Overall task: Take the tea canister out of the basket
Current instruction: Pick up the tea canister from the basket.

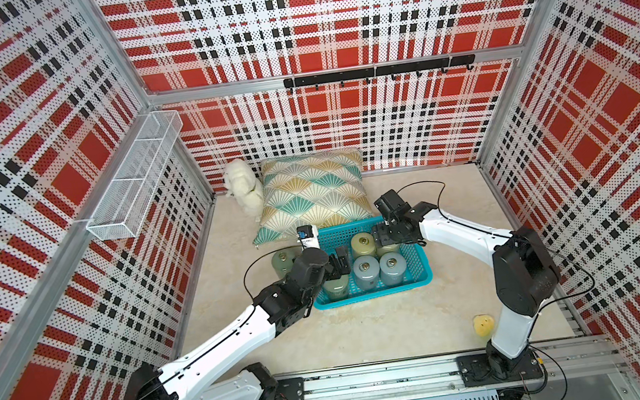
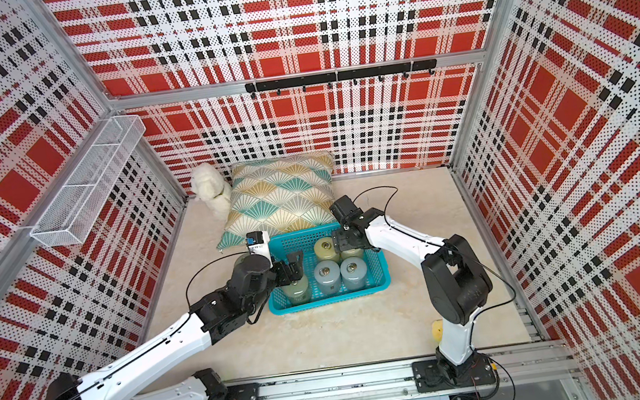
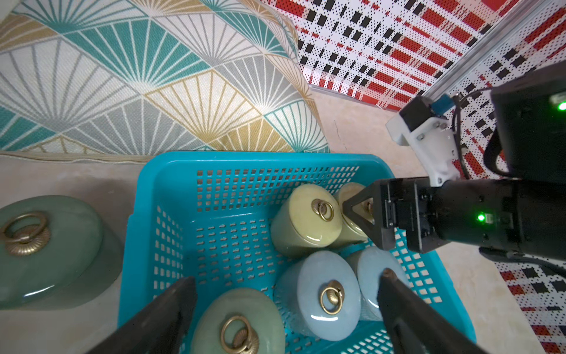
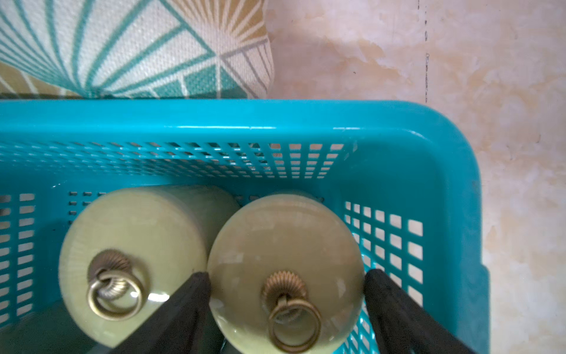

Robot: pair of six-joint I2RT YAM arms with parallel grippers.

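- I am viewing a basket [image 4: 245,119] with five canisters [image 1: 366,272] standing upright in it; a sixth canister [image 3: 46,245] is standing just outside.
- My right gripper [image 4: 283,277] is clamping the yellow canister [image 4: 284,239] in the basket's far right corner, with its fingers pressing both sides of the lid.
- My left gripper [image 3: 287,277] is hanging wide open over the green canister [image 3: 239,321].
- I am judging the yellow canister to be glossy, rigid, heavy, breakable and slippery. Its lid may be loose, so gripping lower on the body seems safer.
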